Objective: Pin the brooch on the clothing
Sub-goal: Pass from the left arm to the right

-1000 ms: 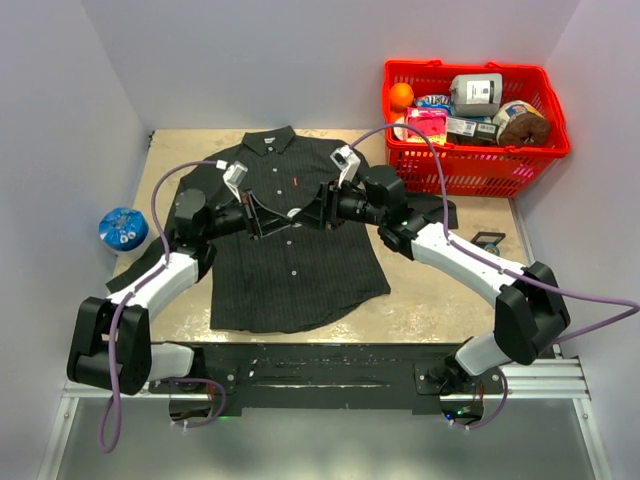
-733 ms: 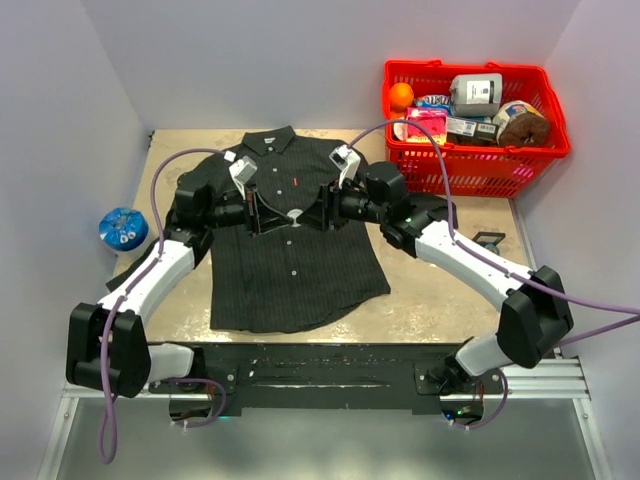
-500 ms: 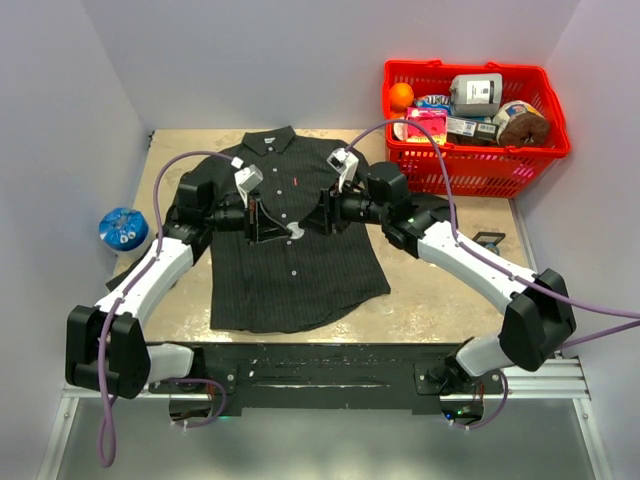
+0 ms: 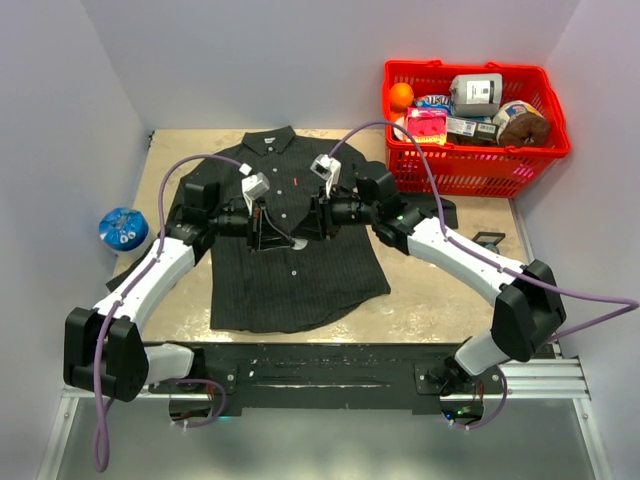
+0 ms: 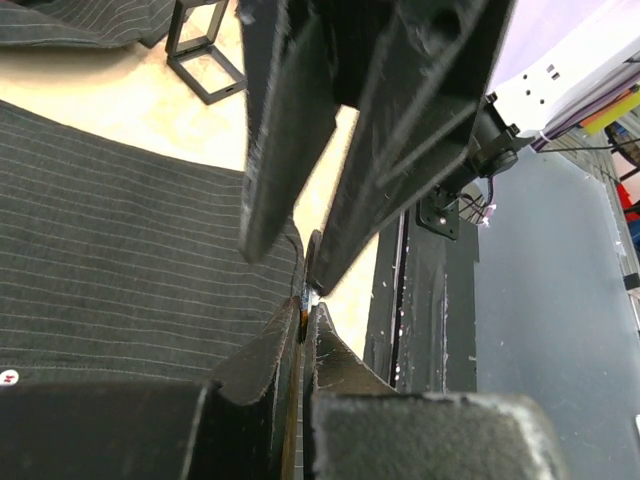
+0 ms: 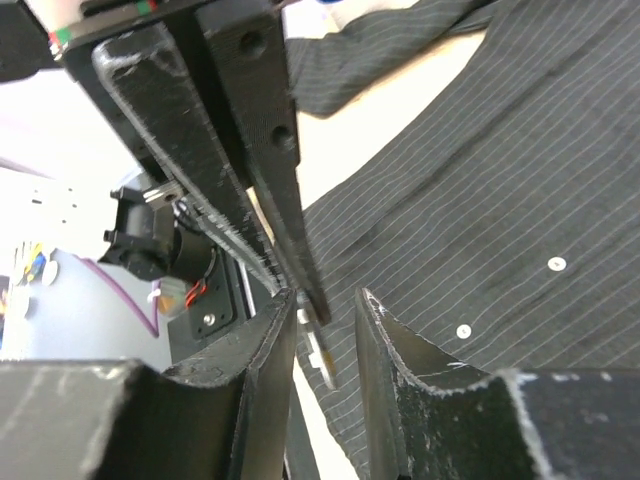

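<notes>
I'm partway through readying the brooch, and nothing is pinned yet. The left gripper (image 5: 303, 312) has its jaws pressed together on the brooch (image 6: 318, 350), a small pale metal piece pinched at the very tips. It is held in the air over the chest of the shirt (image 4: 290, 275), which lies flat and front-up on the worktop (image 4: 440, 290). The right gripper (image 6: 325, 300) faces it tip to tip, jaws spread part way, one on either side of the brooch. I see a gap on both sides, so I judge it has no hold yet.

Next, I reckon the right jaws need to come in on the brooch's free part, either to take it over or to free the pin. They must do that without knocking it out of the left pinch. Then the point has to go down into the cloth.

I can't make out the pin or the clasp, nor whether the pin is open. From overhead the brooch shows only as a small pale disc between the fingertips. Both wrist views are crowded by the other arm's fingers, so how high the brooch hangs above the cloth is unclear.
</notes>
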Available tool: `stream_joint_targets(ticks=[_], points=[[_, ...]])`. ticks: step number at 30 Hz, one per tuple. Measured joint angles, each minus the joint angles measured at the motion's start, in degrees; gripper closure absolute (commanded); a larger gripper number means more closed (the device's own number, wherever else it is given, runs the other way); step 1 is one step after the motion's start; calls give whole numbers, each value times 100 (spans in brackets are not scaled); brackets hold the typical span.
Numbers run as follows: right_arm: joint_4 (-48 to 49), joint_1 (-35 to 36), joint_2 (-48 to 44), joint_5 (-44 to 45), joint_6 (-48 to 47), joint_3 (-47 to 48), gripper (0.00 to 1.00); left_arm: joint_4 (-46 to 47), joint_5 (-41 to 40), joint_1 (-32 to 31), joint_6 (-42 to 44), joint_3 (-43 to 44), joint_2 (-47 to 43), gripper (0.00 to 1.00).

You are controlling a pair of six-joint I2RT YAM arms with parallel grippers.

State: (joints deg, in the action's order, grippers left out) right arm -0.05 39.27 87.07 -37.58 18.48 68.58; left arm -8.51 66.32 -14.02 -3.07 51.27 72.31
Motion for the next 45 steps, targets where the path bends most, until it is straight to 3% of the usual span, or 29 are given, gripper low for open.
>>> stream_joint_targets(ticks=[7, 11, 15, 16, 19, 22, 28, 33, 45], points=[[-140, 59, 11, -94, -103, 0, 81, -50, -83, -39, 63, 2, 7, 100], [-166, 59, 11, -98, -131, -2, 99, -59, -111, -61, 79, 4, 7, 100], [-160, 59, 11, -138, -138, -4, 100, -85, -136, -61, 79, 4, 7, 98], [-157, 59, 11, -133, -138, -4, 100, -85, -136, -61, 79, 4, 7, 77], [-114, 59, -2, 35, -96, -28, 100, -61, -181, -61, 76, 4, 7, 44], [13, 76, -48, 385, 74, -120, 100, 131, -195, -59, -76, 0, -20, 35], [944, 81, -317, 802, 822, -470, 100, 1252, -70, -7, -800, -308, -323, 39], [1609, 81, -612, 966, 1202, -621, 100, 1884, -92, 50, -1309, -437, -334, 58], [1945, 81, -809, 1095, 1401, -798, 100, 4148, -50, 260, -3145, -1141, -332, 63]])
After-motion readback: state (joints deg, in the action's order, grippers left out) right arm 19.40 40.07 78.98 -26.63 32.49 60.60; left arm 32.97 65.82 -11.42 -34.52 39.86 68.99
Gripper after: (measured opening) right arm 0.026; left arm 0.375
